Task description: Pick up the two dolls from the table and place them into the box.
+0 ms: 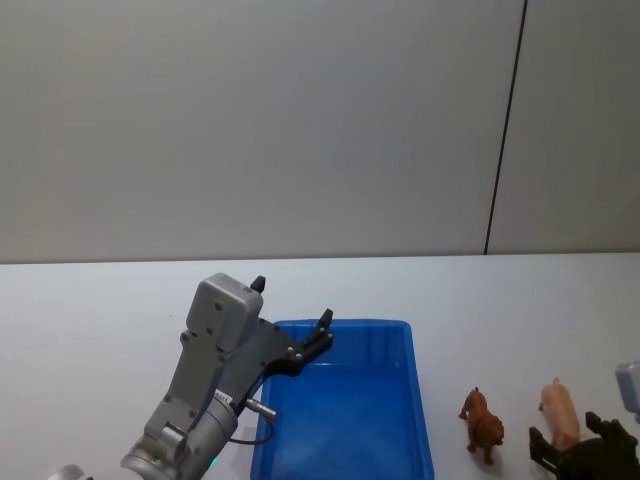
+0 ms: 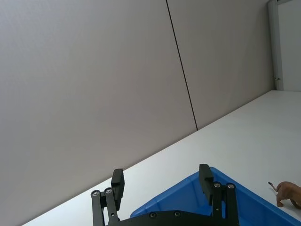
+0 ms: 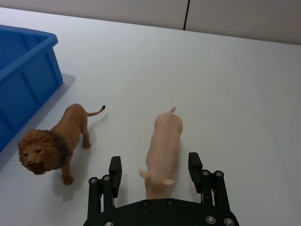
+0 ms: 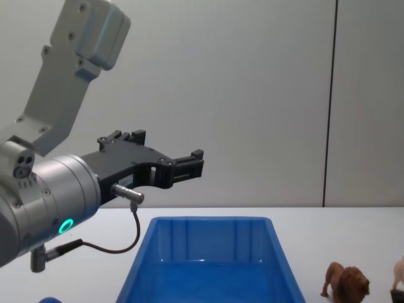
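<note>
The pink pig doll (image 3: 164,141) stands on the white table (image 3: 235,84), and my right gripper (image 3: 154,160) is open with one finger on each side of its head end. The brown lion doll (image 3: 56,141) stands beside the pig, on the side towards the blue box (image 3: 23,70). In the head view the lion (image 1: 482,426) and pig (image 1: 560,413) are right of the box (image 1: 340,325), with the right gripper (image 1: 566,430) at the pig. My left gripper (image 1: 292,300) hangs open and empty in the air over the box's far left corner.
A grey wall with a dark vertical seam (image 1: 505,130) rises behind the table. White tabletop stretches left of the box and beyond the dolls. The left arm's grey body (image 4: 50,196) looms large at the near left.
</note>
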You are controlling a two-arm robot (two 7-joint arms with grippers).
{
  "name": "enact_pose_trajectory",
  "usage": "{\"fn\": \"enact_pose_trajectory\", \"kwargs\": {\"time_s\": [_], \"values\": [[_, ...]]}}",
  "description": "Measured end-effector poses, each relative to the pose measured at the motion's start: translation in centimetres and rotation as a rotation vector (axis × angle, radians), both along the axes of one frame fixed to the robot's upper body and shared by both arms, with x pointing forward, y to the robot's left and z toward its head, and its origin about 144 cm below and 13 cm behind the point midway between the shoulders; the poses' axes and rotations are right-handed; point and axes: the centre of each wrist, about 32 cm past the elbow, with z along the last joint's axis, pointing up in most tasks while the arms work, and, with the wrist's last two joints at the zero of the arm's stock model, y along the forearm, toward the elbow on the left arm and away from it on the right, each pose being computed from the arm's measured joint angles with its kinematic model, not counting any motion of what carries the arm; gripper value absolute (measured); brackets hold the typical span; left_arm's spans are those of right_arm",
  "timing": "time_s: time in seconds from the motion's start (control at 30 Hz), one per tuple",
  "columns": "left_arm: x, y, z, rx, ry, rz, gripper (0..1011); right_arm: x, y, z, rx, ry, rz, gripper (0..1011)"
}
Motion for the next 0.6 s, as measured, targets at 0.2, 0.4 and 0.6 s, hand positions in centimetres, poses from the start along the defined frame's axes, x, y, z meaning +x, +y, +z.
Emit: {"fn": "enact_pose_trajectory", "kwargs": {"time_s": [0.2, 0.4, 0.6], "values": [[0.0, 0.0, 0.0, 0.0, 0.0, 0.0, 1001, 0.3, -0.04, -0.27, 0.006, 0.022, -0.016, 755], [0.0, 0.0, 0.0, 0.0, 0.0, 0.0, 1001, 0.56, -0.05, -0.37, 0.009, 0.031, -0.03, 550], [0.0, 0.0, 0.0, 0.0, 0.0, 0.0, 1001, 0.72, -0.02, -0.29, 0.004, 0.022, -0.04, 379]]}}
